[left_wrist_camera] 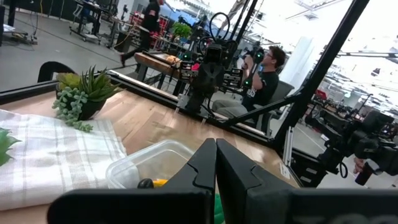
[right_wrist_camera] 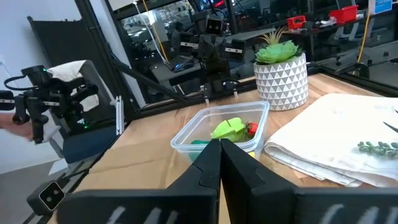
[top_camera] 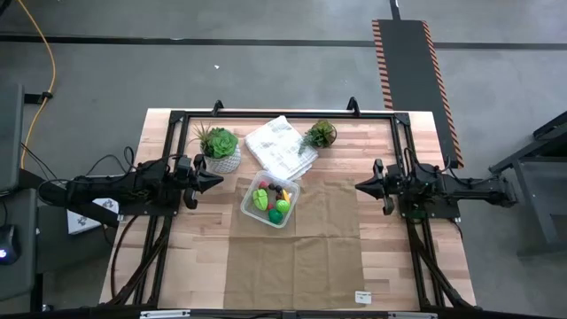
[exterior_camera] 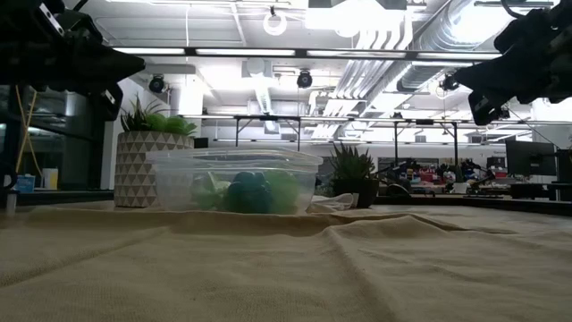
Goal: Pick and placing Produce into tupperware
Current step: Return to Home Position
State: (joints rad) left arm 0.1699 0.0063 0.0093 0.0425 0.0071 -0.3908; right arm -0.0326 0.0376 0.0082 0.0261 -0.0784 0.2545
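Low view, nearest: wrinkled tan cloth (exterior_camera: 357, 268) fills the foreground and runs back to the tupperware (exterior_camera: 170, 183). The produce (exterior_camera: 250, 192) shows through its wall only as green and teal shapes.

High view, dial centred on the tupperware (top_camera: 293, 205):
- It sits mid-table on the wooden table (top_camera: 168, 266), at the cloth's 11 o'clock corner.
- The produce (top_camera: 273, 202) lies inside: green, red, yellow-orange and dark pieces.
- Left gripper (top_camera: 219, 180) at 9 o'clock, near but apart.
- Right gripper (top_camera: 359, 187) at 3 o'clock, farther off.
- White-potted plant (top_camera: 220, 146) at 10 o'clock.
- White folded bundle (top_camera: 282, 146) at 12 o'clock, just beside the rim.
- Small dark-potted plant (top_camera: 321, 135) at 1 o'clock.
- Grey floor all round; a striped-edged ramp (top_camera: 407, 53) beyond the table.

Only the low view gives height. Both the left gripper (exterior_camera: 141, 64) and the right gripper (exterior_camera: 460, 82) hang well above the surface.

Only the wrist views settle the claws. The left gripper (left_wrist_camera: 216, 143) and the right gripper (right_wrist_camera: 219, 142) each have their fingers pressed together, holding nothing.

Room: pale ducts and strip lights overhead, benches behind. The left wrist view alone shows a seated person (left_wrist_camera: 264, 74) past the table's black frame (left_wrist_camera: 311, 81).
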